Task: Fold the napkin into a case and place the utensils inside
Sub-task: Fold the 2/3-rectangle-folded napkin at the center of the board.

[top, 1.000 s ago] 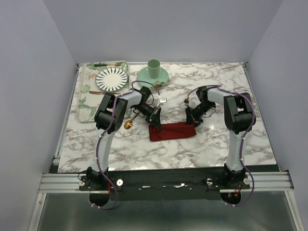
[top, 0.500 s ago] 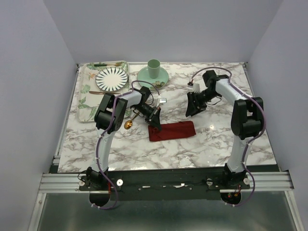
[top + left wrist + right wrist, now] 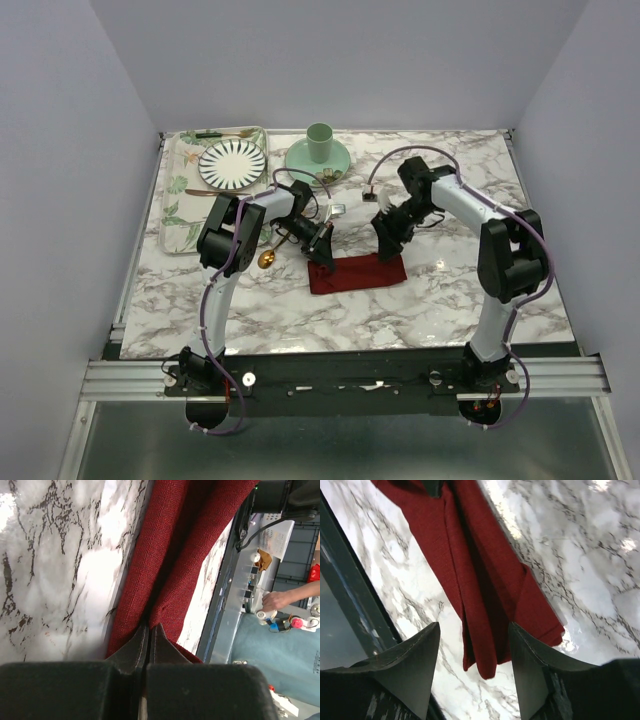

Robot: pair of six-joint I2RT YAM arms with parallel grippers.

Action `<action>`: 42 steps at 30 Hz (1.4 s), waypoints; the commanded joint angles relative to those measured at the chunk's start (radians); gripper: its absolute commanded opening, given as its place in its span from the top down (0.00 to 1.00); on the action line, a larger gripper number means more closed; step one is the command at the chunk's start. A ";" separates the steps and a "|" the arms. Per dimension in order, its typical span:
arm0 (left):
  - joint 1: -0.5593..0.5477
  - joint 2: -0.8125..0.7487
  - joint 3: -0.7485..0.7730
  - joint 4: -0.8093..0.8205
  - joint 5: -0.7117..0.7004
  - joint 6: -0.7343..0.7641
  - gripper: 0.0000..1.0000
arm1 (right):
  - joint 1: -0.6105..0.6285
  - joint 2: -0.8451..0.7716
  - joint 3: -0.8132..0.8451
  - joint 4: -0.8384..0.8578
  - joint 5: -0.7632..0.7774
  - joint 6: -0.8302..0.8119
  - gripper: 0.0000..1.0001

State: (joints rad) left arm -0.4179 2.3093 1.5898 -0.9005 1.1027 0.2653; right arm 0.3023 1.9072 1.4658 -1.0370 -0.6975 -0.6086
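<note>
Dark red case (image 3: 357, 272), folded to a narrow strip, flat at mid desk (image 3: 450, 290); long axis left-right, left end slightly nearer the bases. Clamped tight on its left end: left claw (image 3: 148, 630). Spread wide above its right end: right claw (image 3: 472, 627). Just left of case: gold spoon (image 3: 266, 258). Far left: tray (image 3: 172, 215) holding striped plate (image 3: 232, 163). Behind: green saucer (image 3: 340, 162) bearing cup (image 3: 319, 138).

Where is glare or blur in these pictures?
Top external view: a glare spot on the table right of the napkin. Left wrist view: table washed out top left, left pincer dark and soft. Right wrist view: glare top right.
</note>
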 commanded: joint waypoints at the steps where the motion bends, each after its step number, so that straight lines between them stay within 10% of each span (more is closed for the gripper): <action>1: 0.007 0.041 -0.010 0.000 -0.064 0.045 0.98 | 0.076 -0.050 -0.053 0.066 0.082 -0.157 0.35; 18: 0.018 0.039 -0.001 0.000 -0.067 0.054 0.98 | 0.143 0.024 -0.082 0.150 0.182 -0.161 0.71; 33: 0.022 0.041 0.009 -0.001 -0.072 0.060 0.98 | 0.143 0.000 -0.079 0.063 0.082 -0.215 0.42; 42: 0.021 0.041 0.015 -0.003 -0.066 0.058 0.97 | 0.143 0.062 -0.073 0.112 0.171 -0.181 0.66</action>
State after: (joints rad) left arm -0.4080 2.3165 1.5948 -0.9215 1.1110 0.2836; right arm 0.4393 1.9282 1.3846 -0.9424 -0.5682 -0.8001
